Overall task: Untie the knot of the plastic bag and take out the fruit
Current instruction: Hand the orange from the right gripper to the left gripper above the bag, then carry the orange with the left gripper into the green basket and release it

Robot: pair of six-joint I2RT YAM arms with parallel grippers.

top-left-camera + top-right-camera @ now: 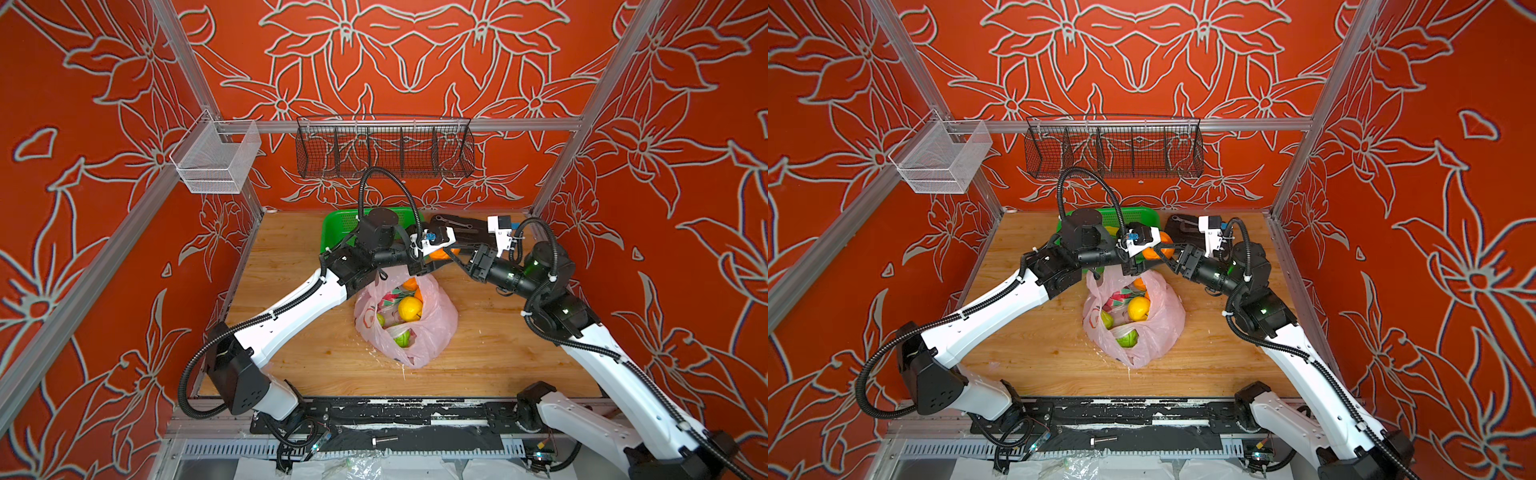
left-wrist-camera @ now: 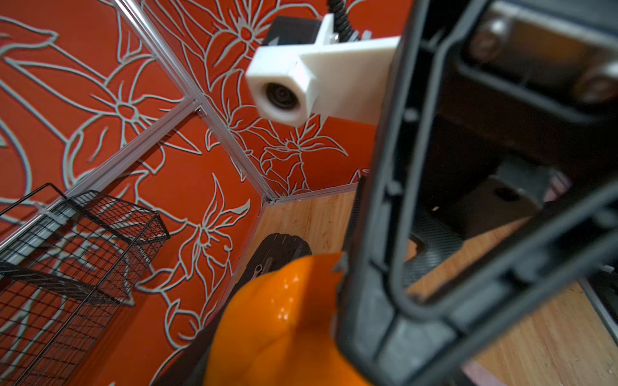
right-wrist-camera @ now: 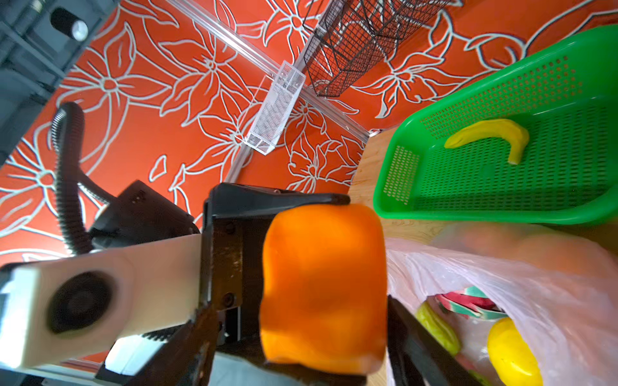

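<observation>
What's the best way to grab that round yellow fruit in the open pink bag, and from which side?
Pinch the yellow fruit across its round middle, coming straight down through the open plastic bag. It lies uppermost with its top bare. The bag's walls rise around it, so a sideways reach would likely snag plastic.

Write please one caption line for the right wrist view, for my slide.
Left gripper holds an orange near the open plastic bag; a green basket with a banana stands behind.

White arms [image 1: 291,307] w/ blk joints [image 1: 241,374], ribbed blk cables [image 1: 386,174] (white cam mounts [image 1: 500,232]).
</observation>
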